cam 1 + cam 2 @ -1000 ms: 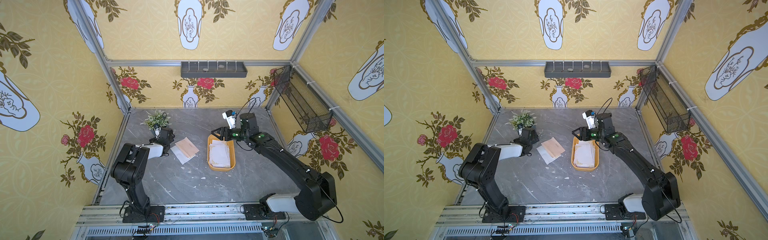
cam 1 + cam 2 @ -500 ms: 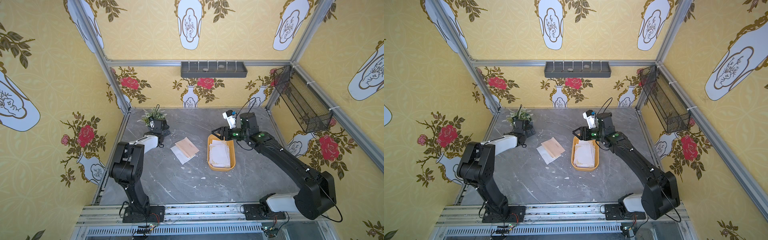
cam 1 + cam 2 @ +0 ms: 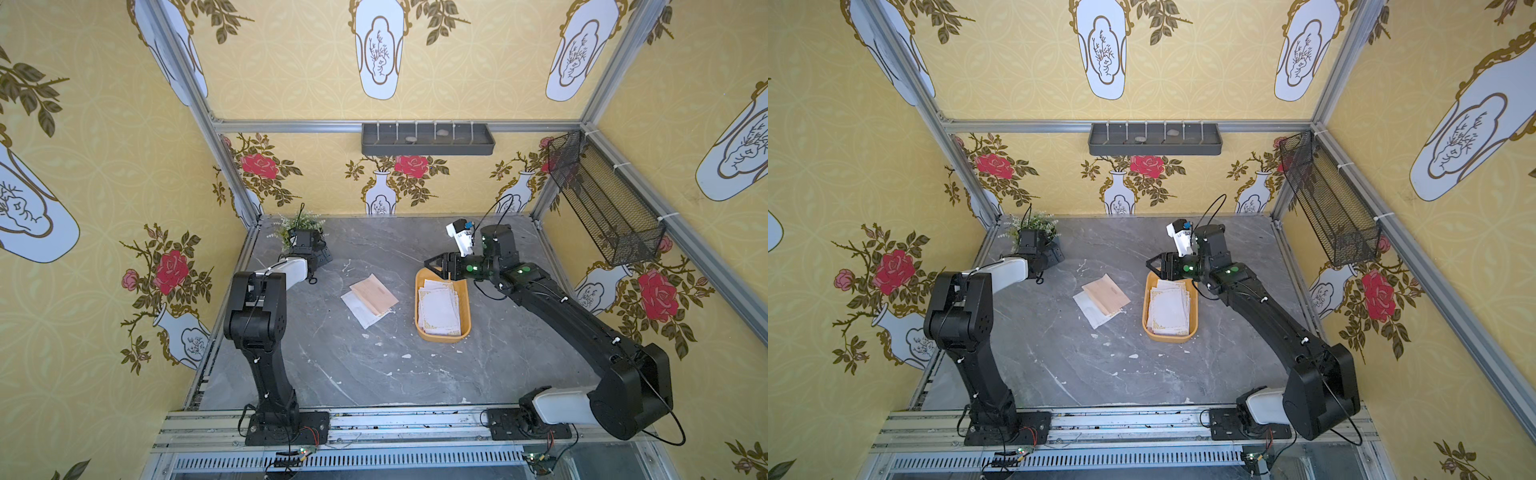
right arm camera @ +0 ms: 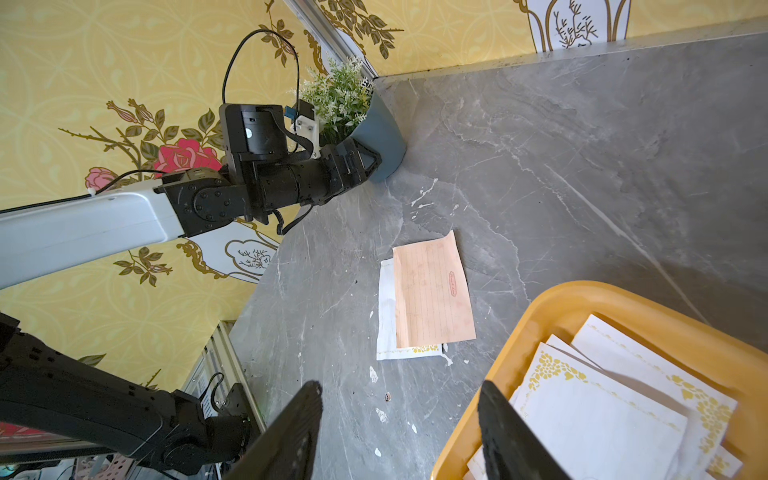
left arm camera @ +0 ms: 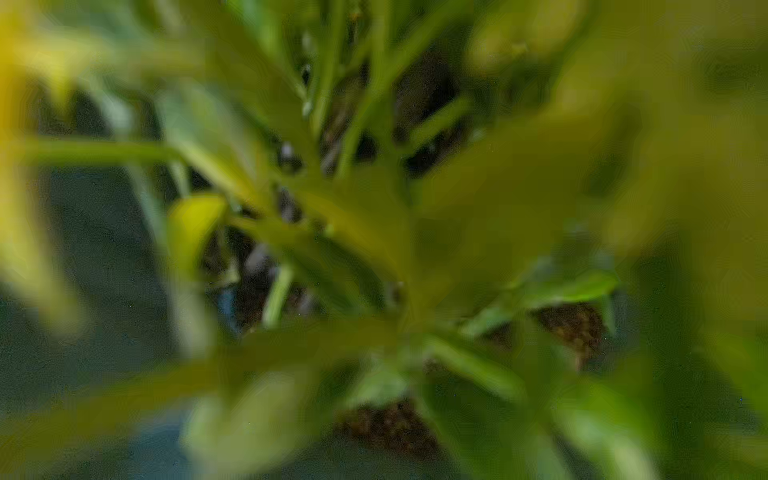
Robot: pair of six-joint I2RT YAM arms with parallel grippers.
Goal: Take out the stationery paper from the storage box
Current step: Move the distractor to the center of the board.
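The storage box sits right of centre, long axis near-to-far, with the stationery paper stacked roughly along it. Left of it, a peach sheet overlaps a white sheet, both slanting far-left to near-right. The red stamp on the peach sheet is unreadable. The right gripper hovers spread and empty over the box's far end. The left gripper, apparently spread too, sits by the plant.

**Storage box**: shallow mustard-yellow tray, rectangular with rounded corners. It lies flat on the grey tabletop, right of centre, long sides running front edge to back edge.

**Stationery paper**: loose, skewed stack inside the box, white with gold ornamental borders.

**Peach-pink sheet**: lined, flat on the tabletop just left of the box, turned askew.

**White sheet**: gold-trimmed, partly under the peach-pink sheet.
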